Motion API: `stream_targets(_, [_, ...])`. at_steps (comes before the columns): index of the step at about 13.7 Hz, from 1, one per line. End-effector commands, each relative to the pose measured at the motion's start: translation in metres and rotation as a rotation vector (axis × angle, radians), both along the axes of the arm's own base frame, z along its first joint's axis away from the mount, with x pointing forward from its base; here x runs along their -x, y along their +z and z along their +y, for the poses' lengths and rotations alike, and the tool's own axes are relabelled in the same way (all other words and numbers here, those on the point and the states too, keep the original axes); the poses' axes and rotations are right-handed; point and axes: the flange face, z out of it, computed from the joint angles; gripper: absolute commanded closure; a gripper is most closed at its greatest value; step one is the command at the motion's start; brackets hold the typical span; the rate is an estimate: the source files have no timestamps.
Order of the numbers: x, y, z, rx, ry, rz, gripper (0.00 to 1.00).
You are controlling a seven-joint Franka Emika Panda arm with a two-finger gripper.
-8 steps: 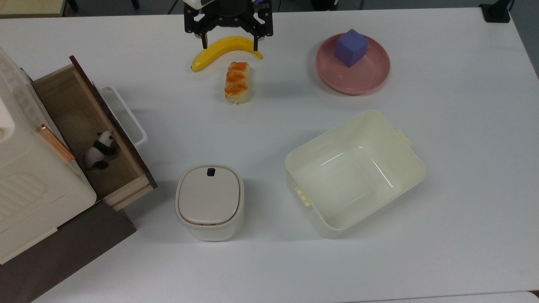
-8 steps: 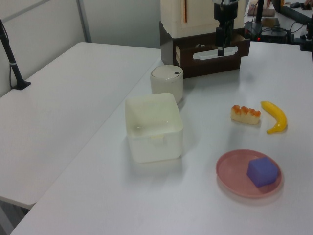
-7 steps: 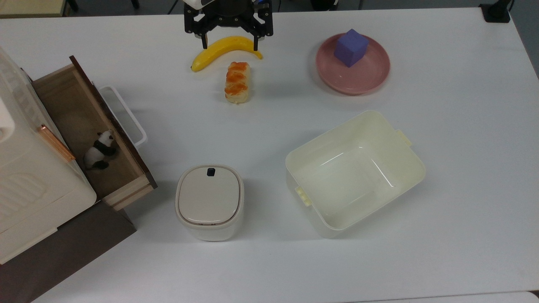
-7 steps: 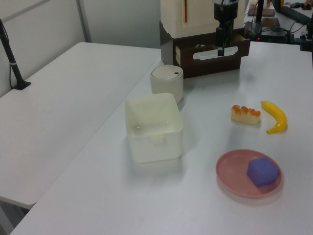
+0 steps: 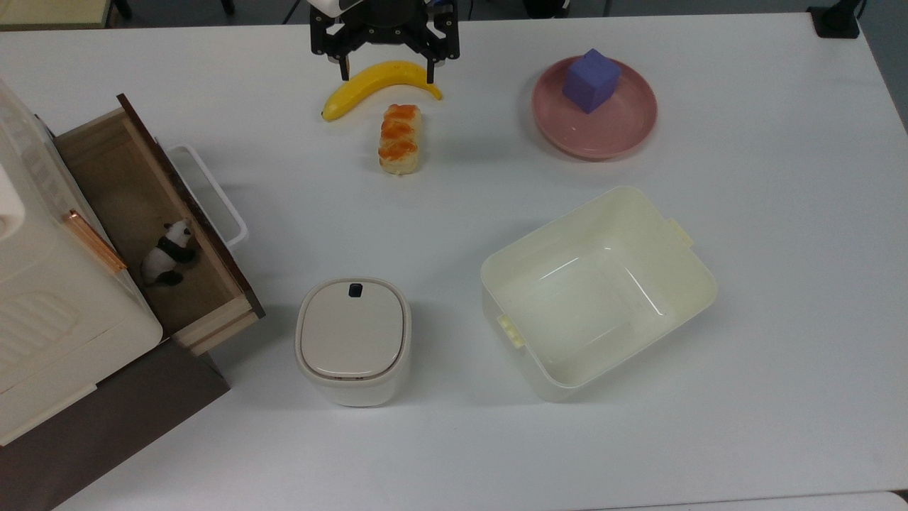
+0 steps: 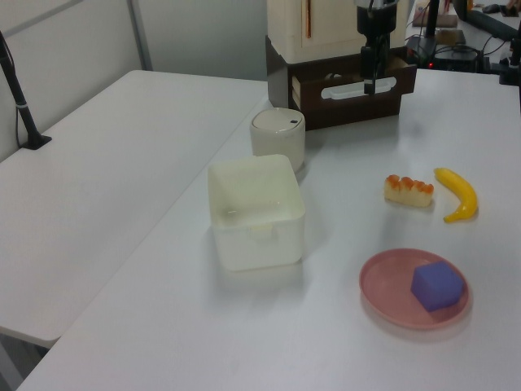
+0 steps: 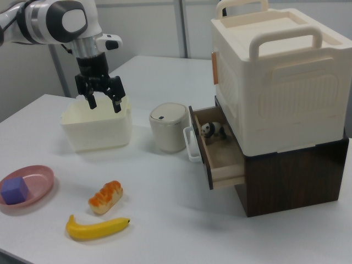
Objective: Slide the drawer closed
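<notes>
Drawer (image 7: pixel 220 151) stands pulled out of the dark brown cabinet (image 7: pixel 291 176) at the right view's right, a toy panda (image 7: pixel 212 130) inside and its white loop handle (image 7: pixel 190 144) facing the surface (image 7: pixel 165 220). The hand (image 7: pixel 102 100), fingers apart and holding nothing, hangs well apart from the drawer, above the banana (image 5: pixel 379 78) at the far edge in the top view. An off-centre push at the front panel could likely skew and jam the drawer, and a low sweep across could knock the banana, the bread (image 5: pixel 399 138) or the white lidded bin (image 7: pixel 169 126).

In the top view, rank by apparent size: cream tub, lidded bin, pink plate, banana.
Largest to smallest:
1. cream tub
2. lidded bin and pink plate, too alike to separate
3. banana
</notes>
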Motion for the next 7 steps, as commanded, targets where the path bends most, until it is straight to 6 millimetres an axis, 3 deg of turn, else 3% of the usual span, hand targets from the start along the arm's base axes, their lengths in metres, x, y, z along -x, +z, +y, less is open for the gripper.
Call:
stream_targets(1, [0.007, 0.0013, -0.0021, -0.025, 0.068, 0.018, 0.18])
stream_targets(2, [0.007, 0.0013, -0.0019, -0.027, 0.071, 0.018, 0.51])
stream_targets(4, [0.0071, 0.0012, -0.0019, -0.027, 0.071, 0.02, 0.77])
stream_targets(6, [0.0071, 0.0012, -0.0028, -0.027, 0.07, 0.02, 0.95])
stream_targets(7, [0.0067, 0.0003, -0.0028, -0.027, 0.07, 0.021, 0.95])
